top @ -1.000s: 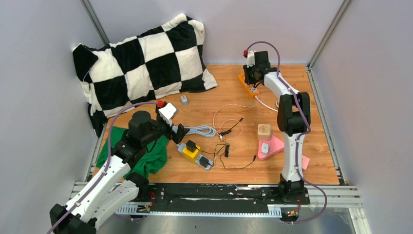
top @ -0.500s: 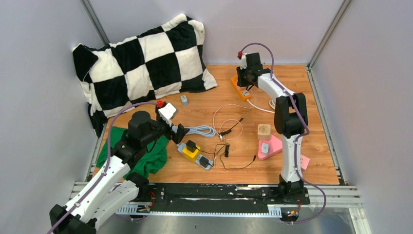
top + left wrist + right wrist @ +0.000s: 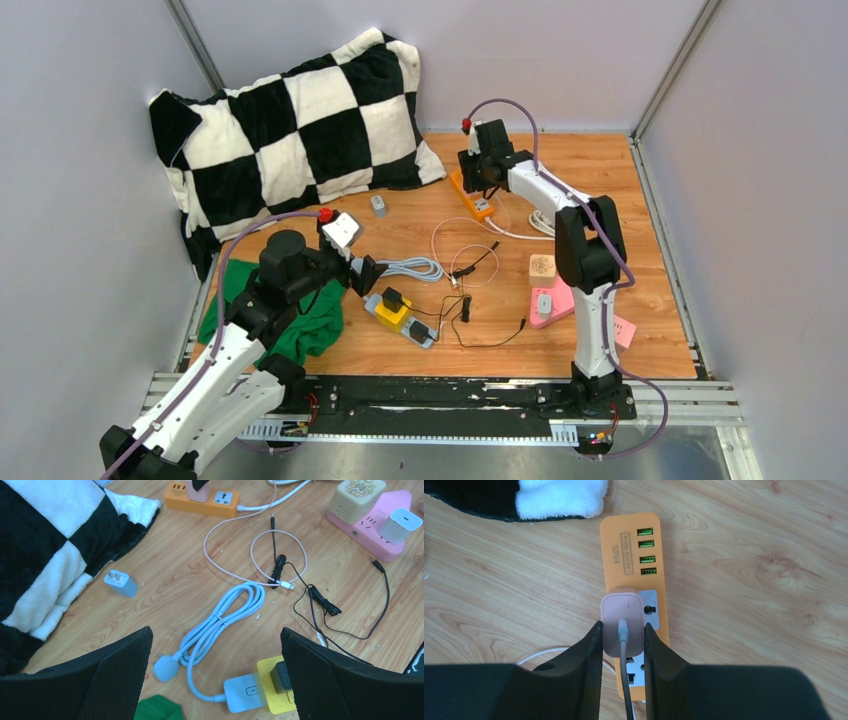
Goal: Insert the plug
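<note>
The right gripper (image 3: 622,628) and the orange power strip (image 3: 631,565) now lie further left than a second ago, the jaws pinching the pink plug (image 3: 621,609) upright on the strip's socket; the spread left gripper (image 3: 215,635) hangs well apart.

The plug's (image 3: 615,611) prongs are hidden beneath it; the strip (image 3: 634,577) vanishes behind the jaws at 6 o'clock.

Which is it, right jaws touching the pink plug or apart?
Touching. The right wrist view shows the jaws of the right gripper pressed against both sides of the pink plug, no gap.
</note>
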